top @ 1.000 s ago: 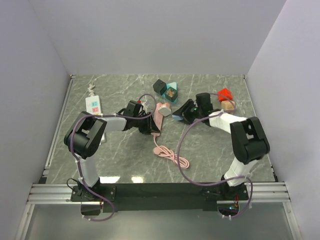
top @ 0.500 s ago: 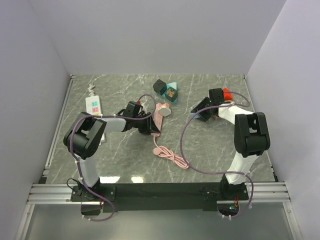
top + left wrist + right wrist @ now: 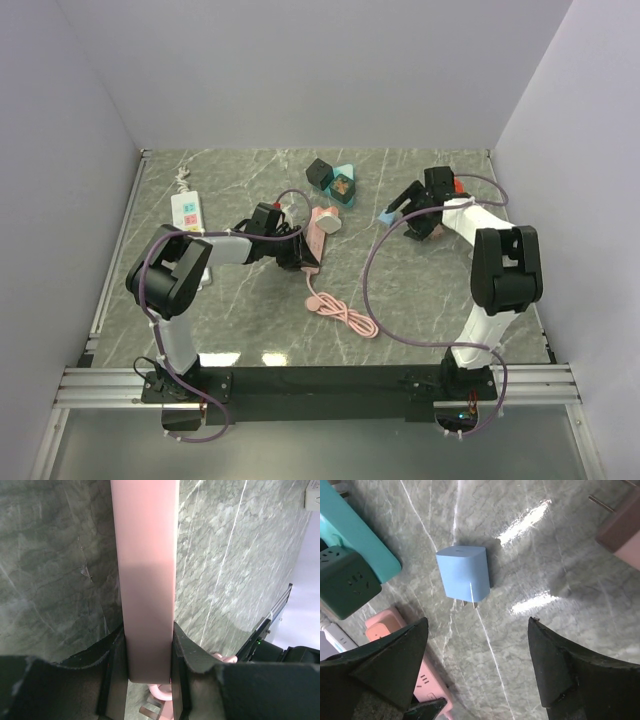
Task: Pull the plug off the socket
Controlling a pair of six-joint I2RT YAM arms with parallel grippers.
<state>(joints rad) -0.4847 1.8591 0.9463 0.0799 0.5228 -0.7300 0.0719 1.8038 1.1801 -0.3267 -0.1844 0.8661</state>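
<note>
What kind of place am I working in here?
Probably a lab test cell: white walls box in a marble-patterned tabletop, an aluminium rail lines its near edge, and a pink power strip and blue plug lie as props.

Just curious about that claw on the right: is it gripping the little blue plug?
No: the blue plug lies free on the marble table, touched by neither finger of the open right gripper.

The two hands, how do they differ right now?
The left hand is clamped on the pink power strip; the right hand is open and empty. The left hand sits at the strip's cord end; the right hand hovers near the loose blue plug. Both are black two-finger hands.
</note>
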